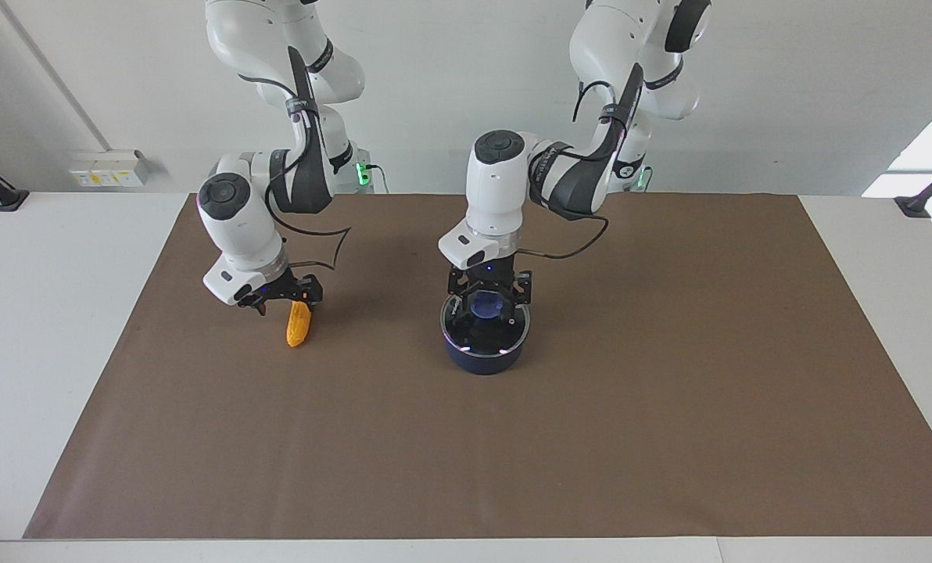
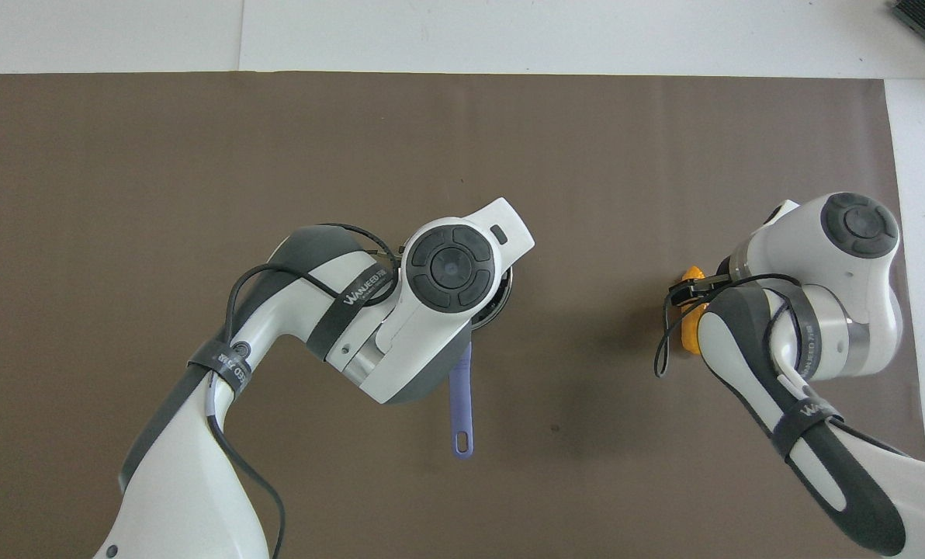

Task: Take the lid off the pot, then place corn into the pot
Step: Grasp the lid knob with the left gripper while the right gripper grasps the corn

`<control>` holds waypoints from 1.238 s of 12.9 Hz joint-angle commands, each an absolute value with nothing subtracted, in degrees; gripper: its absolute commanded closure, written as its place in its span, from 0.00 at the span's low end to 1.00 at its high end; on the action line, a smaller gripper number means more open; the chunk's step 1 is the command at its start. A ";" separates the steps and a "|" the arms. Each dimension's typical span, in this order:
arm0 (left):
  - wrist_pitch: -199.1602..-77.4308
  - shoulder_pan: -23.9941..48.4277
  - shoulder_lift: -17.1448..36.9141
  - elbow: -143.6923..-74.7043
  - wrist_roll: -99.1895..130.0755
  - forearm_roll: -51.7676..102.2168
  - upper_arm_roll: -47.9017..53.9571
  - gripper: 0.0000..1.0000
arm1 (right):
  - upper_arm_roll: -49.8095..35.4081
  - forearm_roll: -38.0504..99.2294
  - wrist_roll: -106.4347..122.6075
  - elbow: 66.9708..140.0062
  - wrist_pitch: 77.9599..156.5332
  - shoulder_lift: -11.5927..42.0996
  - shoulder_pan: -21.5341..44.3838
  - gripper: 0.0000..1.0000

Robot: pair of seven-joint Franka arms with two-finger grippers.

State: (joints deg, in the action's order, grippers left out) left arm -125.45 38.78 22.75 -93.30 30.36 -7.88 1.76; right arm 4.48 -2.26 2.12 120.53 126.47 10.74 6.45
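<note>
Facing view shows you the left gripper (image 1: 488,295) closing on the lid (image 1: 485,322) knob. The right gripper (image 1: 282,299) straddles the corn (image 1: 299,324), released, near the brown mat (image 1: 591,438) edge.

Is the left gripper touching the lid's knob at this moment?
Not yet. In the facing view the left gripper sits down on the lid, jaws still closing around its blue knob. The overhead view hides it under the arm.

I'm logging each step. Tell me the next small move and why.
Probably finish closing the left gripper. It is still closing on the blue knob of the lid, which sits on the pot, so the corn cannot go in yet. The right gripper is over the corn's half farther from the robots, jaws open, and the corn lies on the mat.
</note>
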 commanded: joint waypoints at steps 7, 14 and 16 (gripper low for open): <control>-125.86 39.81 23.29 -92.20 31.29 -14.56 0.97 0.92 | 4.48 -1.32 3.17 123.48 129.11 11.52 6.42 0.22; -122.79 39.99 18.73 -92.37 31.55 -15.64 1.05 1.00 | 4.48 -1.06 3.34 117.79 124.30 11.52 6.24 1.00; -122.26 39.12 16.45 -93.60 31.55 -15.64 1.05 1.00 | 4.48 -0.70 3.16 113.93 119.90 10.73 6.33 1.00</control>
